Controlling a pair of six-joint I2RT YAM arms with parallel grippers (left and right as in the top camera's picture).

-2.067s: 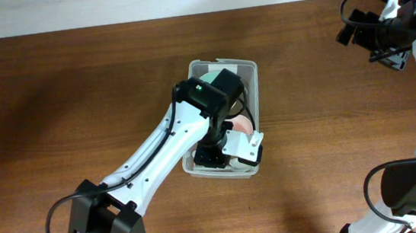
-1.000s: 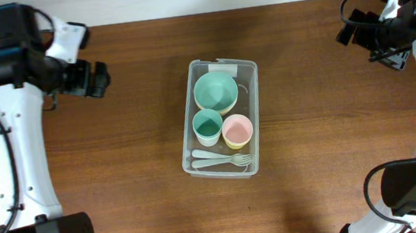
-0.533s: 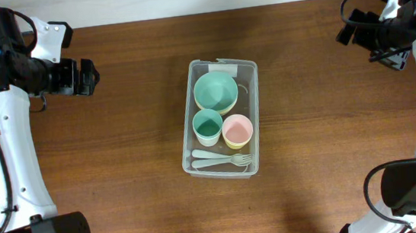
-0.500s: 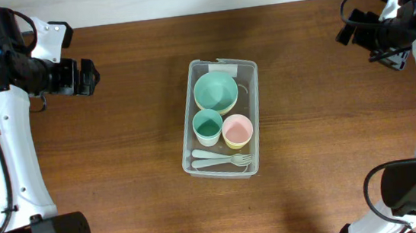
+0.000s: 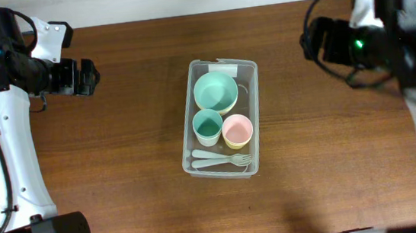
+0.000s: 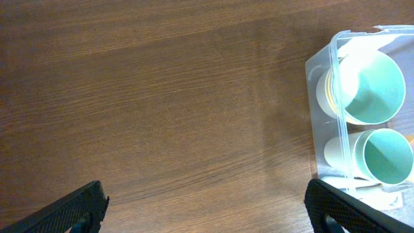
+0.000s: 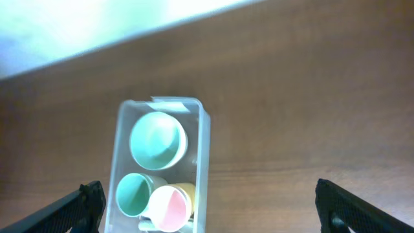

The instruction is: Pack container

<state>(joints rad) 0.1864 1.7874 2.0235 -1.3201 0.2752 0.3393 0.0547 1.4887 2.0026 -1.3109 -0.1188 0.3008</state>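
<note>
Container [image 5: 246, 74] centred; L gripper [image 6: 208, 210], R gripper [image 7: 208, 207] spread, empty

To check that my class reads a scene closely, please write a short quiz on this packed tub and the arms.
1. True or false: the green cup and the pink cup stand inside the container.
2. Which lies in the container beside the cups? A fork B lid C sponge
3. Is the left gripper open or shut?
Key: 1 true; 2 A; 3 open.

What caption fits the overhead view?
Clear container on a wooden table, packed with green bowl, green cup, pink cup and cutlery.
</note>
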